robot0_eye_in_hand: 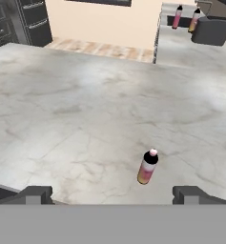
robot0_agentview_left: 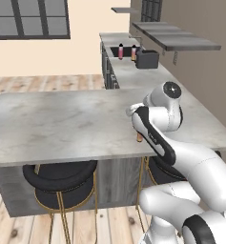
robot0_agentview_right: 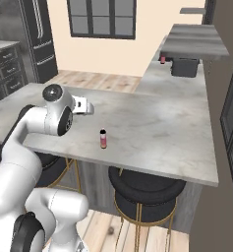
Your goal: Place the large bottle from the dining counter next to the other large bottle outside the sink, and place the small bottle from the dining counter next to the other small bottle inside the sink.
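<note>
The tool (robot0_eye_in_hand: pixel 112 193) hangs spread wide and empty above the marble surface (robot0_eye_in_hand: pixel 62 109), near the small upright bottle (robot0_eye_in_hand: pixel 147 166)

Small bottle (robot0_eye_in_hand: pixel 147 167) upright on the marble counter (robot0_eye_in_hand: pixel 62 109) (2 bottles (robot0_eye_in_hand: pixel 177 17) far behind), gripper (robot0_eye_in_hand: pixel 112 194) spread wide.

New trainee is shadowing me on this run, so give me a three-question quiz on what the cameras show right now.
1. True or false: the claw is shut on the small bottle.
2. The small bottle on the dining counter is: A) lying down B) upright C) inside the sink.
3. What dark appliance stands near the two far bottles?

Key: 1 false, the claw is open and apart from the bottle. 2 B. 3 The toaster.
</note>
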### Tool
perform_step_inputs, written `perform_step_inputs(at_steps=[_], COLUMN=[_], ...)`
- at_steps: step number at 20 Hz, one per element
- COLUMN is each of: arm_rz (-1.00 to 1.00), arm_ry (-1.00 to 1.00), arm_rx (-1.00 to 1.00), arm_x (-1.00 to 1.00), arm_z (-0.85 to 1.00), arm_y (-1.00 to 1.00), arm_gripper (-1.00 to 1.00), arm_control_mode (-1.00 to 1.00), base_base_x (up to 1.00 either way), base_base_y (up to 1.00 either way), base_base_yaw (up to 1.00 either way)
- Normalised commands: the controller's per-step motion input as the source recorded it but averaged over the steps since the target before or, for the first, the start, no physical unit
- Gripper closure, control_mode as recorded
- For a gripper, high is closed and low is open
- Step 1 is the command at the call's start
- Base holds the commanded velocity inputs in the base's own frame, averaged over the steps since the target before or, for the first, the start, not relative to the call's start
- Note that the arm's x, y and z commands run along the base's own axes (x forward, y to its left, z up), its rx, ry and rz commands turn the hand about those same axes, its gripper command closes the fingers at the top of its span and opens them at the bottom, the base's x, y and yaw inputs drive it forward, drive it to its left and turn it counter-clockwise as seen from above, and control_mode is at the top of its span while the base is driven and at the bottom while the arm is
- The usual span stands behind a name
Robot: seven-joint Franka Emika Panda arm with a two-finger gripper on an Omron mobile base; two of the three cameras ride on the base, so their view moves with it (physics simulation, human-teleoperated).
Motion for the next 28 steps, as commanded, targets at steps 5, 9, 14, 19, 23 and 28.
perform_step_inputs(at_steps=[5,9,14,19,23,28], arm_rz=[0.00,0.00,0.00,0.00,0.00,0.00], arm_ry=[0.00,0.00,0.01,0.02,0.01,0.01], arm_rx=[0.00,0.00,0.00,0.00,0.00,0.00], arm_x=[0.00,0.00,0.00,0.00,0.00,0.00], arm_z=[-0.05,-0.16,-0.31,-0.36,-0.29,-0.26], arm_y=[-0.05,-0.12,-0.10,-0.05,-0.08,-0.09], arm_gripper=[-1.00,-1.00,-1.00,-1.00,-1.00,-1.00], arm_control_mode=[-1.00,-1.00,-1.00,-1.00,-1.00,-1.00], base_base_x=[0.00,0.00,0.00,0.00,0.00,0.00], base_base_y=[0.00,0.00,0.00,0.00,0.00,0.00], base_base_yaw=[0.00,0.00,0.00,0.00,0.00,0.00])
